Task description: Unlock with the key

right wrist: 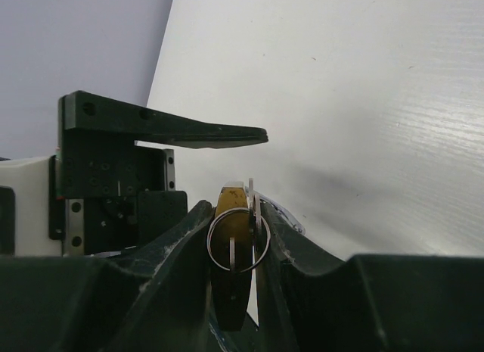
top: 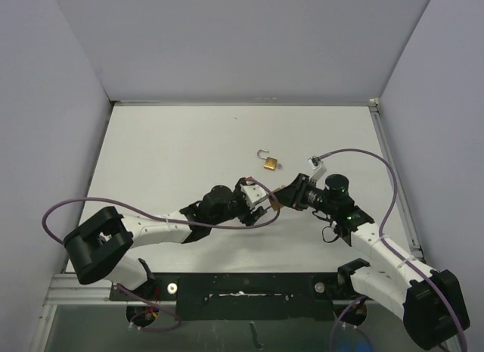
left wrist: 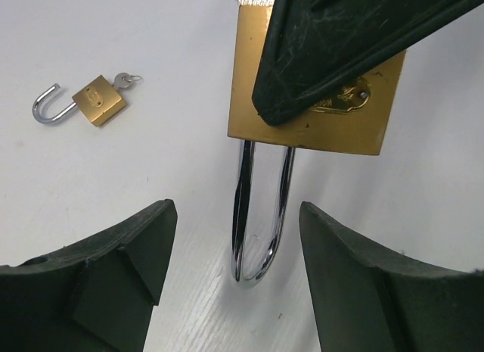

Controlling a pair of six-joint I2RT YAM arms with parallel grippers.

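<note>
Right gripper (right wrist: 233, 223) clamped on the body of the brass padlock (left wrist: 325, 136), with the key ring (right wrist: 266, 238) at its keyway end. Left gripper (left wrist: 234, 284), jaws spread and empty, straddles the padlock's shackle (left wrist: 261, 216), whose long axis points straight into it. A spare padlock (top: 269, 163) lies beyond on the table (top: 189, 140), already open.

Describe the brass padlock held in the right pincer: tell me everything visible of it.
The rectangular brass padlock has a flat golden body with a stamped mark, partly hidden, and a long polished steel shackle whose legs both enter the body, so it looks locked. The right pincer clamps the body by its flat faces, shackle pointing toward the left pincer, whose open fingers flank the shackle without touching. A thin wire ring shows at its other end.
</note>
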